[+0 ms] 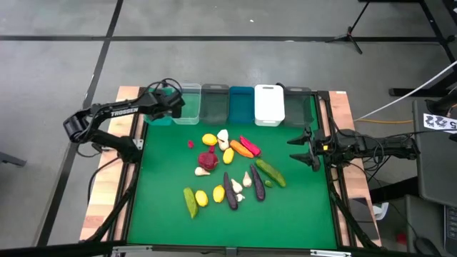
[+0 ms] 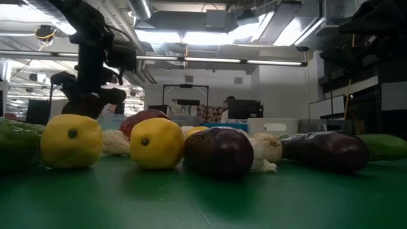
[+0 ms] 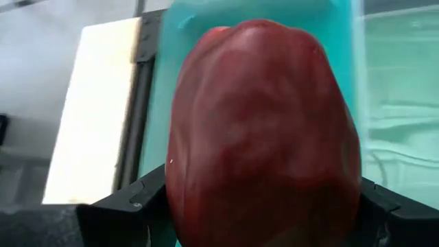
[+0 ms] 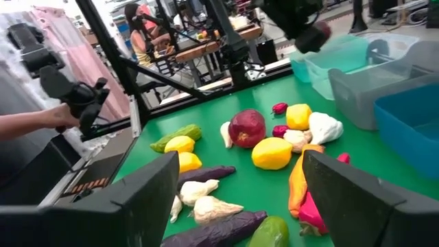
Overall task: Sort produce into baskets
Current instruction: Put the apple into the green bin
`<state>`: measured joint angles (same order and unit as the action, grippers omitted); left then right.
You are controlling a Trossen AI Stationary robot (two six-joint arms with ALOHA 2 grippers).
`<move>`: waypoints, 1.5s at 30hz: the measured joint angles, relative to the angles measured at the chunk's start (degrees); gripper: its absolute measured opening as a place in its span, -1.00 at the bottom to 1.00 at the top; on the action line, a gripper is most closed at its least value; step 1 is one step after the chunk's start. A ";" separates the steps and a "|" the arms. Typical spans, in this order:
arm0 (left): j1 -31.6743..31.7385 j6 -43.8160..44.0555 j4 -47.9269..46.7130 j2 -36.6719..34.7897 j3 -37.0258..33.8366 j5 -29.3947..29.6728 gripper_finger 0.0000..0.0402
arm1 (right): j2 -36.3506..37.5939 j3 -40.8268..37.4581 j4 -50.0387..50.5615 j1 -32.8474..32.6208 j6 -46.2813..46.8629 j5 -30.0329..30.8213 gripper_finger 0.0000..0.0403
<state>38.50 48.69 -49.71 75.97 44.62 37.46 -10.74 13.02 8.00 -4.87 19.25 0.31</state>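
- Left hand (image 1: 170,106): I have it above the teal-green bin (image 1: 161,114) at the left end of the row, clamped on a red pepper (image 3: 264,130). In my left wrist view the pepper sits between both fingers (image 3: 130,202), with the teal bin directly beyond it.
- Right hand (image 1: 305,148): I see it waiting at the right edge of the green mat, fingers spread wide, holding nothing.
- Baskets: six in a row along the far edge of the worktop (image 1: 114,178). From the left: teal-green, clear (image 1: 189,103), grey (image 1: 214,103), blue (image 1: 240,104), white (image 1: 269,104), dark green (image 1: 298,106).
- Produce on the mat, grouped near the middle:
- Dark red beet (image 1: 208,158), with lemons (image 1: 209,139) just beside it.
- Orange carrot (image 1: 243,148) touching another red pepper (image 1: 250,145).
- Green cucumbers: one right of centre (image 1: 270,172), one at the near left (image 1: 190,201).
- Purple eggplants (image 1: 230,190), lying side by side among whitish garlic (image 1: 238,186).
- A small dark red piece (image 1: 191,143) lies apart, left of the lemons; I cannot tell what it is.
- A person's hand (image 4: 58,115) shows beyond the worktop in my right wrist view.
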 joint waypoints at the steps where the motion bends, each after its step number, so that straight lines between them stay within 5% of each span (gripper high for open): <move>1: 0.00 -1.12 1.00 0.01 0.00 -0.21 0.32 | 0.00 0.00 0.01 -0.02 0.00 -0.36 0.54; 14: 1.01 -8.57 2.23 -0.03 0.00 -0.99 0.32 | 0.00 0.00 0.05 -0.01 0.02 -0.97 0.54; 27: 1.64 -9.74 -3.49 -0.05 0.00 -8.48 0.32 | 0.02 0.00 2.02 -0.01 -0.01 -0.99 0.54; 45: 1.73 -6.44 -6.60 -0.62 0.00 -6.35 0.32 | 0.02 0.00 2.63 0.00 -0.20 -0.99 0.54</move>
<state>40.23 42.25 -56.31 75.35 44.62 31.11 -10.72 13.02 10.63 -4.86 19.05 -0.68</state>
